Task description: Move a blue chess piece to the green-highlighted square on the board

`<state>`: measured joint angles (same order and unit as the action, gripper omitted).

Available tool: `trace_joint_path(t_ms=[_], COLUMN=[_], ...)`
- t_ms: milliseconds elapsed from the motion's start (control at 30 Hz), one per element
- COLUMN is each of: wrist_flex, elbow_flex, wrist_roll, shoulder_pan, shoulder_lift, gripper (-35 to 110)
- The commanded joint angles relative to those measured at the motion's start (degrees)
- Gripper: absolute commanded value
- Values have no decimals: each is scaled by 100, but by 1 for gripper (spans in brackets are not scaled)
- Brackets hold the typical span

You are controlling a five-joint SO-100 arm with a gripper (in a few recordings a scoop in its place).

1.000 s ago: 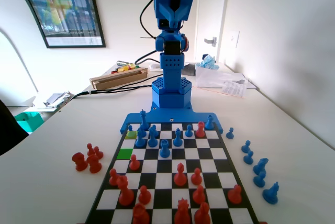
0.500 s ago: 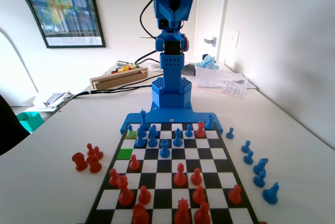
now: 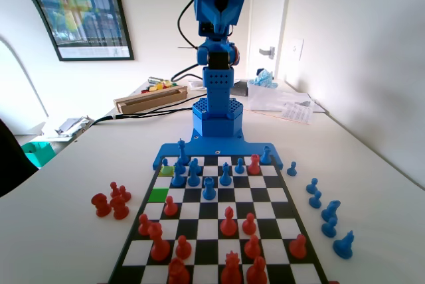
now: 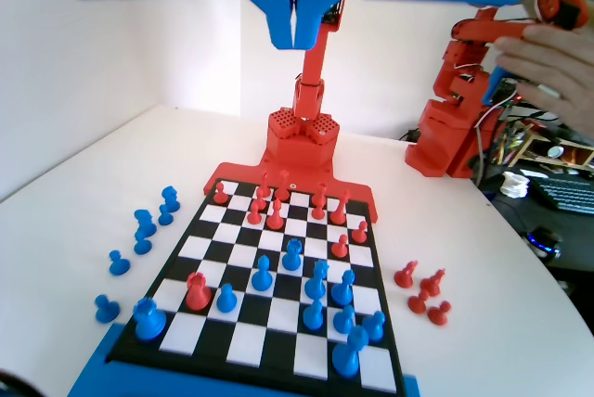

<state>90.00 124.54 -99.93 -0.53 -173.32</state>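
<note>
The board [image 3: 199, 229] lies in front of the blue arm's base. Its bright green square [image 3: 158, 195] is bare, at the left edge in the fixed view. Two squares further back, a small blue pawn [image 3: 165, 162] stands at the paler yellow-green square [image 3: 167, 171]. Another blue pawn [image 3: 209, 189] stands near the board's middle. In the wrist view blue pawns [image 4: 263, 274] sit on the near half of the board [image 4: 243, 346]. My gripper [image 4: 294, 40] hangs high above the board, shut, its jaws pressed together with nothing between them. It is folded up at the top of the arm [image 3: 221, 5].
Red pieces [image 3: 228, 221] fill the near rows in the fixed view. Captured red pieces [image 3: 111, 201] stand off the board at left, and captured blue pieces [image 3: 330, 219] at right. A red piece [image 3: 254, 163] stands among the blue ones. Boxes and papers lie behind the arm.
</note>
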Motion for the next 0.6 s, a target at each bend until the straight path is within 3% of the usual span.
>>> trace_joint_path(t_ms=[0, 267, 567], wrist_flex=[44, 773, 1099], elbow_flex=[-703, -2057, -2461], wrist_roll=[9, -562, -1793], shoulder_pan=[-9, -255, -1257], shoulder_lift=[369, 1802, 3199], gripper=[1, 1, 1])
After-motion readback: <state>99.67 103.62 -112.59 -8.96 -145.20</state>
